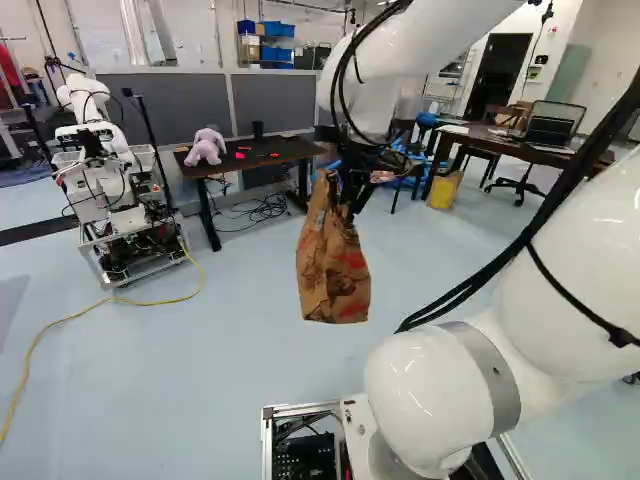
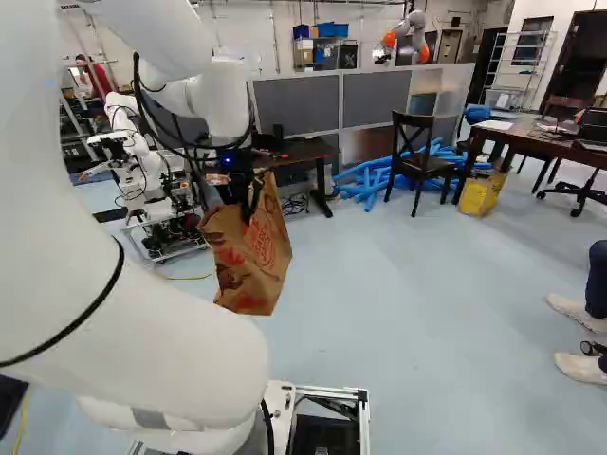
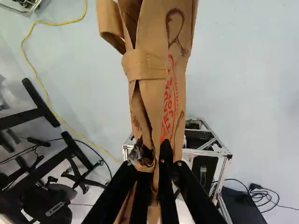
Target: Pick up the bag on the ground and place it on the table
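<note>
In the left base view my gripper point(image 1: 351, 192) is up off the floor, shut on the upper part of a brown paper bag point(image 1: 333, 270). The bag hangs from it in the air, crumpled, with red print. In the wrist view the paper is pinched between both fingers of the gripper point(image 3: 152, 161), and the bag point(image 3: 161, 74) stretches out ahead of them. A dark table point(image 1: 255, 153) stands beyond the bag, left of it in the left base view; in the right base view the bag point(image 2: 254, 256) overlaps this table's near side.
A purple plush toy point(image 1: 206, 146) and small red things are on the dark table. Another robot point(image 1: 105, 190) stands left of it, with a yellow cable point(image 1: 110, 300) on the floor. A black chair point(image 2: 419, 156), blue tubes point(image 2: 365, 180), a yellow box point(image 2: 481, 192) and a second table point(image 2: 541, 139) are further right.
</note>
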You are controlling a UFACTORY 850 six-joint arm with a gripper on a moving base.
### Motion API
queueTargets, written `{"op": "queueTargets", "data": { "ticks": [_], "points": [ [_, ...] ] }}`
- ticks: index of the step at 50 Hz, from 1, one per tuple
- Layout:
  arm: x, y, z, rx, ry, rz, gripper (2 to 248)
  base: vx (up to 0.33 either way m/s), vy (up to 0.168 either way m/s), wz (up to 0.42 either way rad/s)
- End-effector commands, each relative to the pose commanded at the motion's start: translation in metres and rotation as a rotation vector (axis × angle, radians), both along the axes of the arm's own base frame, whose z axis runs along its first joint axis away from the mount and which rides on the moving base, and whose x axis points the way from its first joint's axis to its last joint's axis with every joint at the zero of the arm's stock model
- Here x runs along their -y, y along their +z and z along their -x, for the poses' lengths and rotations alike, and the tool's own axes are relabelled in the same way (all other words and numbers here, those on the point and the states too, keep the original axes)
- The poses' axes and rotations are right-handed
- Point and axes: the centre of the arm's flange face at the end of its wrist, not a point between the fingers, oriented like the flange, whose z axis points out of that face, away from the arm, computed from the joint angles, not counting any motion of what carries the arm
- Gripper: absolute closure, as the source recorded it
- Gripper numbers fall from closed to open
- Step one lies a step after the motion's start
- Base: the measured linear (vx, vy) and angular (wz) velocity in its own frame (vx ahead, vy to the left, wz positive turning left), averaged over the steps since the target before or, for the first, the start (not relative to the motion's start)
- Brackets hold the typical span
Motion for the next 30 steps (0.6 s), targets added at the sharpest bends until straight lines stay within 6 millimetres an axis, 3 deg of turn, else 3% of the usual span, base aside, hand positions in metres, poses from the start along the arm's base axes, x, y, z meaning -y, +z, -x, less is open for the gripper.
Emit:
{"op": "queueTargets", "data": {
  "ticks": [14, 30],
  "points": [
    [0.014, 0.021, 0.002, 0.007, -0.033, -0.004, 227, 0.0, 0.0, 0.0],
    [0.017, 0.025, 0.0, -0.001, -0.039, -0.004, 227, 0.0, 0.0, 0.0]
  ]
}}
